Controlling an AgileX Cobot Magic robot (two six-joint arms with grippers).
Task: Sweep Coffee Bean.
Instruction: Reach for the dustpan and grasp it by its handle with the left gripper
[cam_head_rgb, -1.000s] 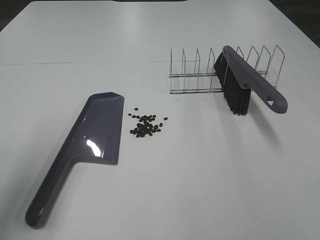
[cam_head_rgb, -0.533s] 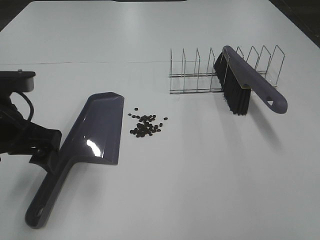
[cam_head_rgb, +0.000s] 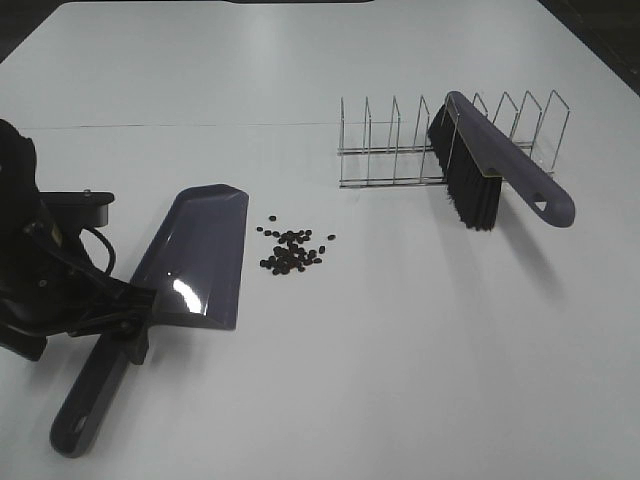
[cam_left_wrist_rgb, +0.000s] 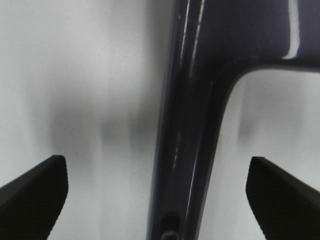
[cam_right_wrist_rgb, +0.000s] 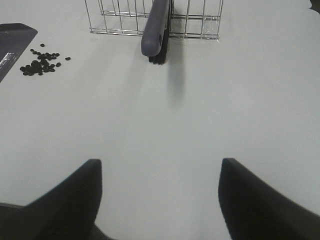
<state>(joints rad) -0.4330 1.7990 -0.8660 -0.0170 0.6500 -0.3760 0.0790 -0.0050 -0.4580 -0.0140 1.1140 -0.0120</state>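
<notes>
The coffee beans (cam_head_rgb: 292, 252) lie in a loose dark scatter on the white table, just right of the purple dustpan (cam_head_rgb: 200, 255); they also show in the right wrist view (cam_right_wrist_rgb: 41, 62). My left gripper (cam_head_rgb: 128, 330) is open, its jaws on either side of the dustpan's handle (cam_left_wrist_rgb: 192, 140), and it holds nothing. The purple brush (cam_head_rgb: 495, 170) with black bristles leans in a wire rack (cam_head_rgb: 390, 150) at the back right. My right gripper (cam_right_wrist_rgb: 160, 200) is open and empty above the bare table, well short of the brush (cam_right_wrist_rgb: 156, 30). It is outside the exterior view.
The white table (cam_head_rgb: 400, 350) stretches wide around everything. A thin seam line (cam_head_rgb: 200, 125) crosses the table behind the dustpan. The wire rack (cam_right_wrist_rgb: 120, 20) stands behind the brush in the right wrist view. A corner of the dustpan (cam_right_wrist_rgb: 12, 35) shows there too.
My left arm has come in from the left edge and moved right to the dustpan's handle. The dustpan, beans and brush have not moved.
</notes>
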